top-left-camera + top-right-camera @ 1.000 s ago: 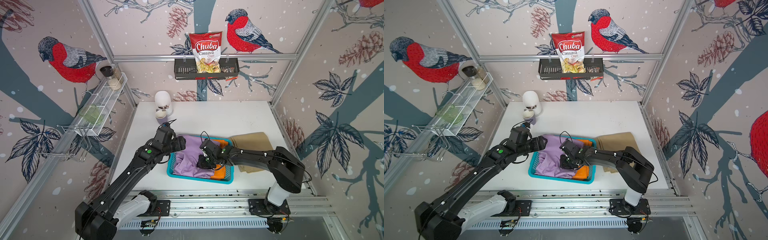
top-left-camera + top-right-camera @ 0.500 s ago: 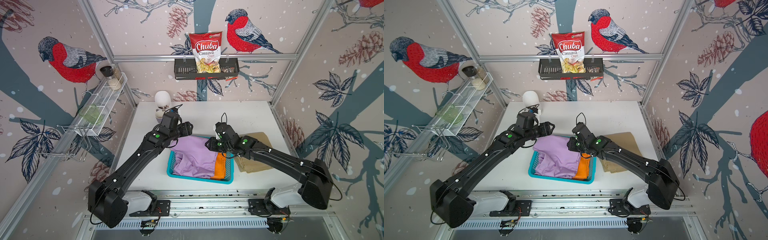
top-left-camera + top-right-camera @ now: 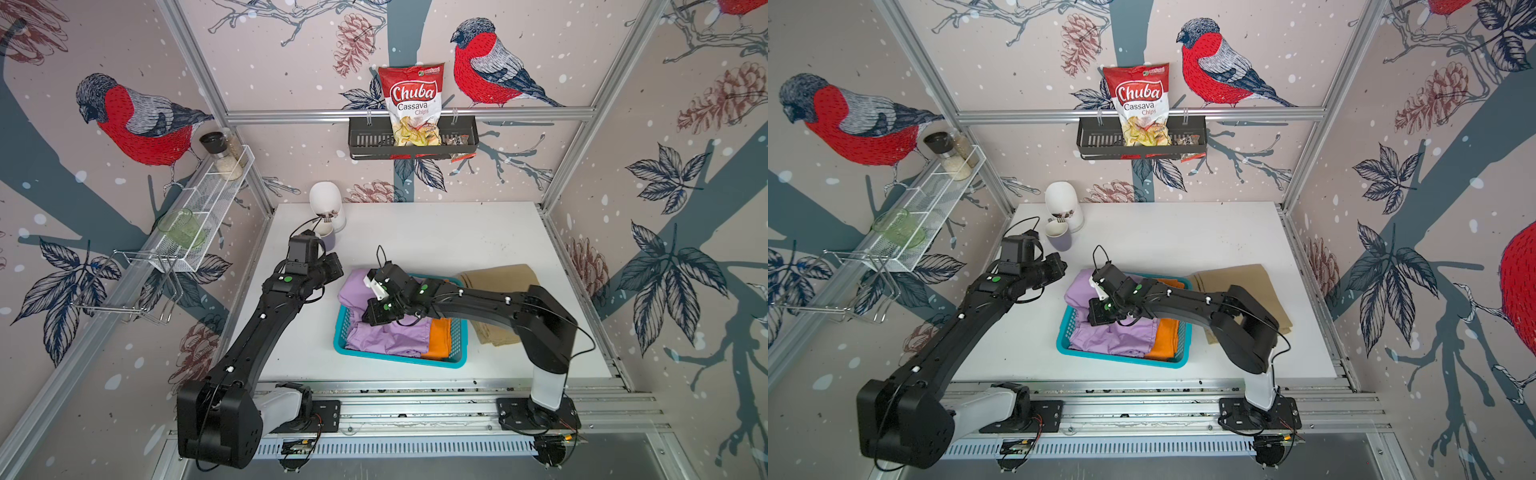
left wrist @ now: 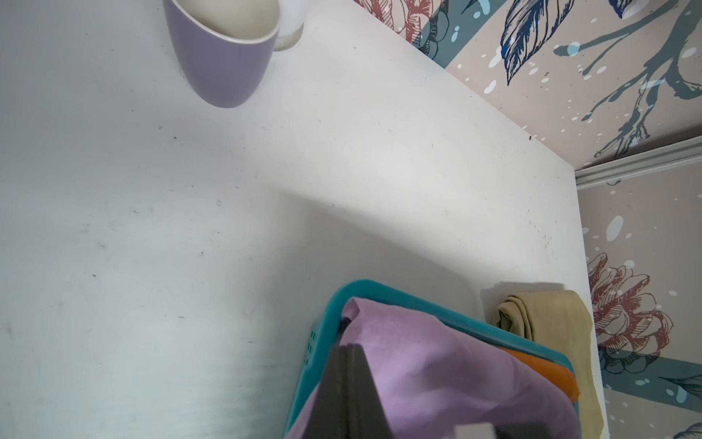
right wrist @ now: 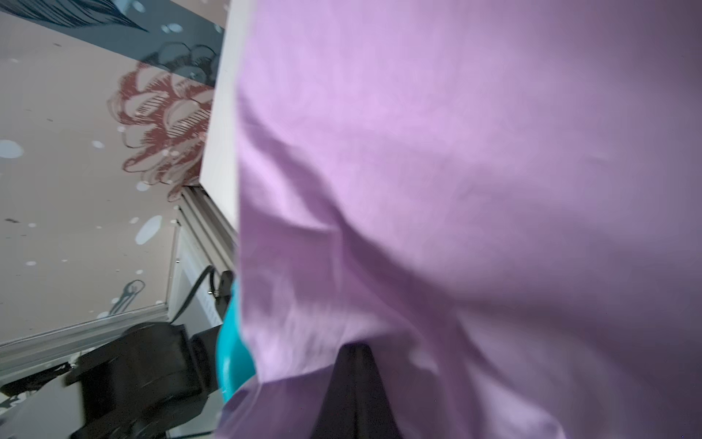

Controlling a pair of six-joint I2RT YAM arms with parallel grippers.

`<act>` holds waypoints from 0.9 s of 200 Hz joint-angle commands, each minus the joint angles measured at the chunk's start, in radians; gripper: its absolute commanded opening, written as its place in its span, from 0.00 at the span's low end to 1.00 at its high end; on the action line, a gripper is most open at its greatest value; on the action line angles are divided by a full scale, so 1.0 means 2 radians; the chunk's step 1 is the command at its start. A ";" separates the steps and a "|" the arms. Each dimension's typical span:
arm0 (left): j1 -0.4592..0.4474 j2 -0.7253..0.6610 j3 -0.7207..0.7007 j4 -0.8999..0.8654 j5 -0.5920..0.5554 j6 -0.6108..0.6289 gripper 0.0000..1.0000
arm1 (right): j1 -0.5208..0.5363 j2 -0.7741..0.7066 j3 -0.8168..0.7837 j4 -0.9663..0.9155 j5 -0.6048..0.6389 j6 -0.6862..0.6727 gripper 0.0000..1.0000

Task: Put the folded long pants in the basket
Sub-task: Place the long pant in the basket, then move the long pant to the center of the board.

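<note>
Swung across the turquoise basket (image 3: 399,360) with the right gripper (image 5: 353,365) clenched and buried in the lilac pants (image 3: 386,336), snapped the left gripper (image 4: 348,365) shut, empty-looking, beside the rim, leaving lilac bunched over the orange pants (image 3: 440,338) inside and the khaki pants (image 3: 494,282) out on the table (image 3: 436,237).

The lilac folded cloth pants (image 3: 386,336) bunched around the right gripper (image 5: 353,357) are thin, matt woven fabric, softly creased. Beside them, the bright orange folded cloth pants (image 3: 440,338) look matt and smoother. Behind that gripper's wrist, the khaki tan folded cloth pants (image 3: 494,276) are matt, with a rolled edge. The turquoise slotted plastic basket (image 3: 399,359) has a smooth, faintly glossy rim. The left gripper (image 4: 347,353) is matt black plastic. Ahead of it, the white worktop (image 4: 190,228) is smooth and matt with small dark scuffs. Farther ahead, the lilac ceramic mug (image 4: 220,64) has a satin glaze.
</note>
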 commanded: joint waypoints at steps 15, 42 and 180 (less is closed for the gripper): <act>0.015 -0.007 0.001 0.013 0.010 0.017 0.08 | 0.004 0.051 0.042 -0.071 -0.017 -0.037 0.00; 0.020 -0.005 0.000 0.015 0.009 0.016 0.13 | -0.001 0.040 0.060 -0.096 0.038 -0.043 0.03; 0.022 0.050 0.060 0.083 0.105 0.025 0.43 | -0.308 -0.277 -0.091 -0.126 0.188 -0.060 0.61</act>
